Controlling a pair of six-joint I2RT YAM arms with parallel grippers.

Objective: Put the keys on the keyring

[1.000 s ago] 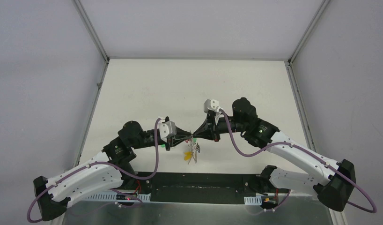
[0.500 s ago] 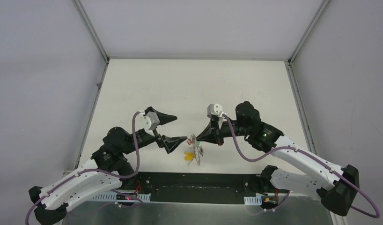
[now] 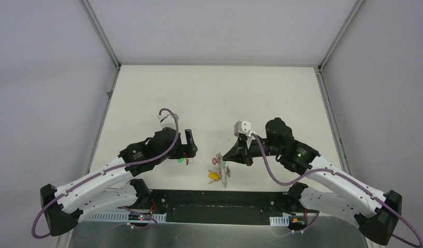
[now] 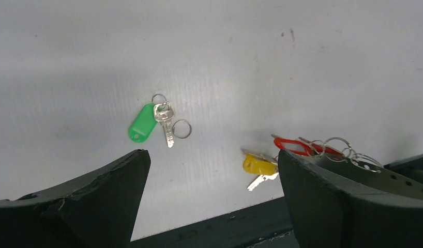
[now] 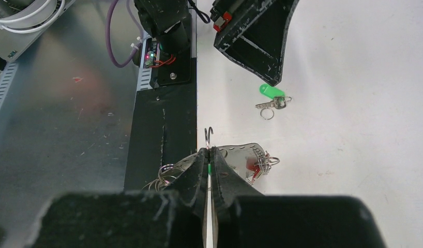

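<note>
- The left gripper (image 3: 190,146) hangs over the white desk (image 3: 214,98) with its jaws spread wide and nothing between them.
- Below that gap, the green-tagged key (image 4: 165,121) lies flat on the desk. It is a small silver key sharing a little ring with a bright green plastic tag (image 4: 142,124).
- A loose small split ring (image 4: 181,129) rests right beside the key's blade.
- This key is not on the keyring (image 3: 223,168). In the top view it sits apart from it, to its left, on the near side of the left gripper.
- The right gripper (image 5: 208,153) has its jaws pressed together on the keyring, pinching the thin grey wire between the fingertips.
- In the right wrist view, the hooked open end of the wire pokes out just past those fingertips.
- The rest of the keyring hangs in the air above the desk close to the black strip (image 3: 220,199) along the near edge.
- Bunched there are a yellow-capped key (image 4: 258,166), a red tag (image 4: 295,146) and several small rings (image 4: 336,145).
- The two grippers face each other across the desk and do not touch.
</note>
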